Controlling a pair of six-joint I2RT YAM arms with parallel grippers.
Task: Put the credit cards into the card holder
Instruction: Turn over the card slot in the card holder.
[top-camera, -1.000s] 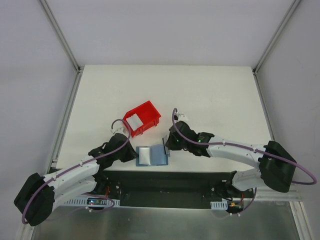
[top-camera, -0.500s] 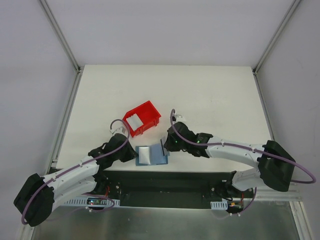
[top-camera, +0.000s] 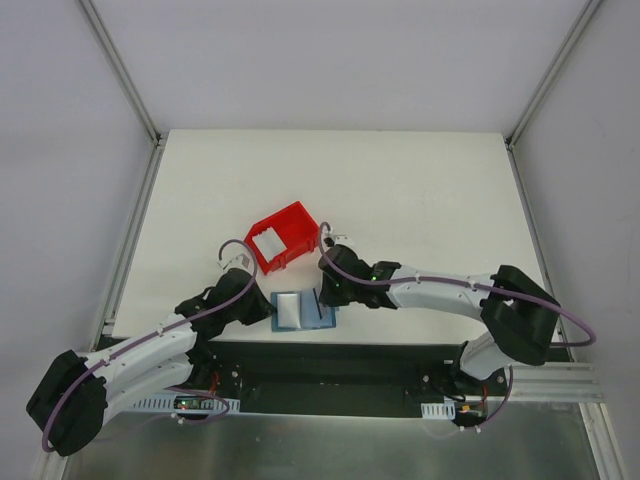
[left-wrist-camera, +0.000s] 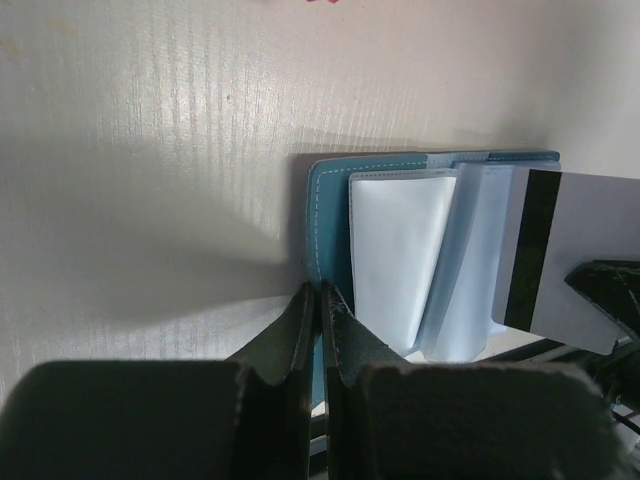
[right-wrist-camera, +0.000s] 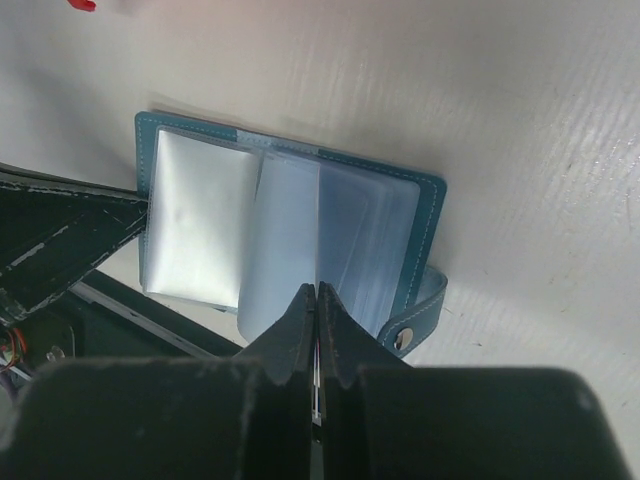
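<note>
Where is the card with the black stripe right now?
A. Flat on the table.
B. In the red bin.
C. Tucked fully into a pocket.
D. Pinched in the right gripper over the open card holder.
D: the right gripper is shut on the striped credit card, holding it on edge over the open card holder.

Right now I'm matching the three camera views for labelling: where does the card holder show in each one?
Top external: the card holder lies open at low centre, just below the red bin.
Left wrist: card holder right of centre, the striped credit card over its right side.
Right wrist: card holder at centre, spread open, snap tab lower right.
Shared landmark: the shut left gripper at the holder's left edge.
</note>
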